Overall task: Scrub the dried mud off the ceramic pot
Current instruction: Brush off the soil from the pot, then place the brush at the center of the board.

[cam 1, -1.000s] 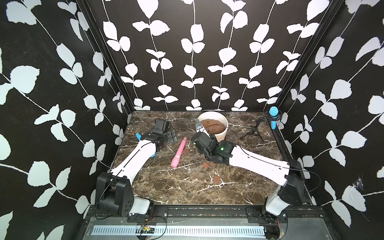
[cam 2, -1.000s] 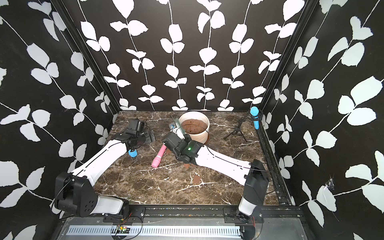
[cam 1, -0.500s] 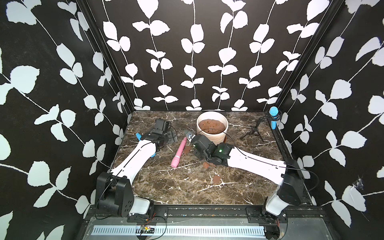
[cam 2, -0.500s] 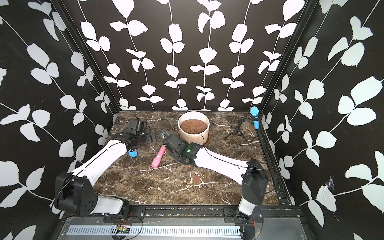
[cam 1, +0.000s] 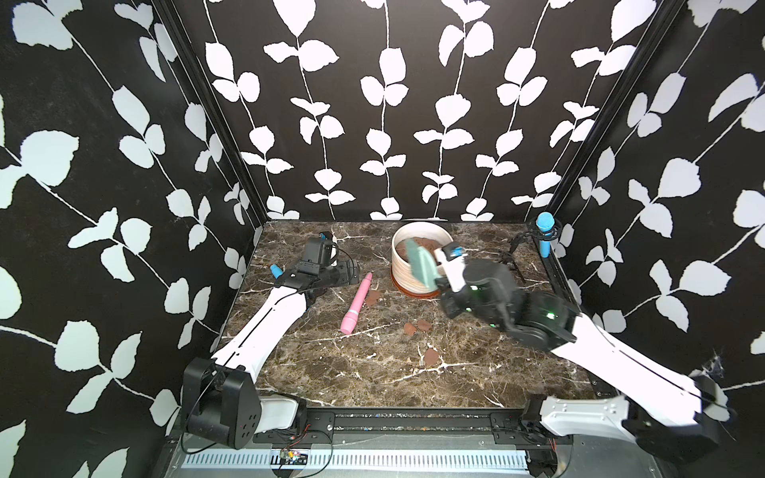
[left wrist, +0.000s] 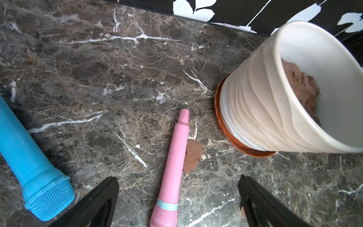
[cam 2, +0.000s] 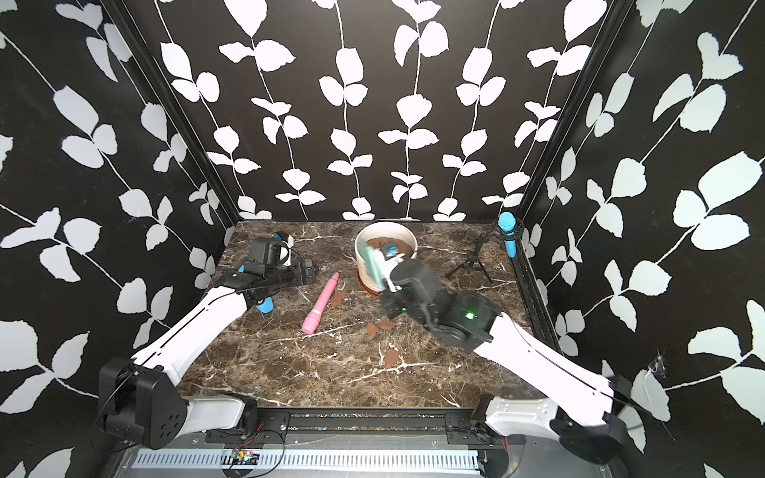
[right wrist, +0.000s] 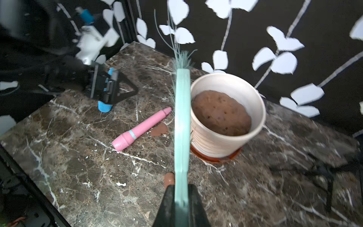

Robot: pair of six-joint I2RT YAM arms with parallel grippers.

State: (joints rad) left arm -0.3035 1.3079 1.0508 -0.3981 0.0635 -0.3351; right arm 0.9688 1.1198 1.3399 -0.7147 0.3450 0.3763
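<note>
The ceramic pot (cam 1: 403, 269) (cam 2: 366, 265), ribbed cream-white on an orange saucer, stands at the back of the marble table and holds brown soil. My right gripper (cam 1: 443, 275) (right wrist: 181, 188) is shut on a teal brush (cam 1: 421, 261) (right wrist: 182, 121), raised beside the pot's front wall; I cannot tell if they touch. Dried mud chips lie on the table: one (cam 1: 373, 297) (left wrist: 193, 155) by a pink tool, two (cam 1: 417, 327) in the middle, one (cam 1: 431, 356) nearer the front. My left gripper (cam 1: 343, 275) (left wrist: 177, 188) is open over the pink tool's thick end.
The pink pen-shaped tool (cam 1: 357, 304) (right wrist: 141, 128) lies left of the pot. A blue microphone (cam 1: 276, 272) (left wrist: 33, 157) lies under the left arm. Another blue microphone (cam 1: 544, 234) and a small black tripod (cam 1: 513, 256) stand at the back right, near the wall.
My right arm has swung right and up with the brush, from the pot's front left to its front right. The left arm has moved only a little.
</note>
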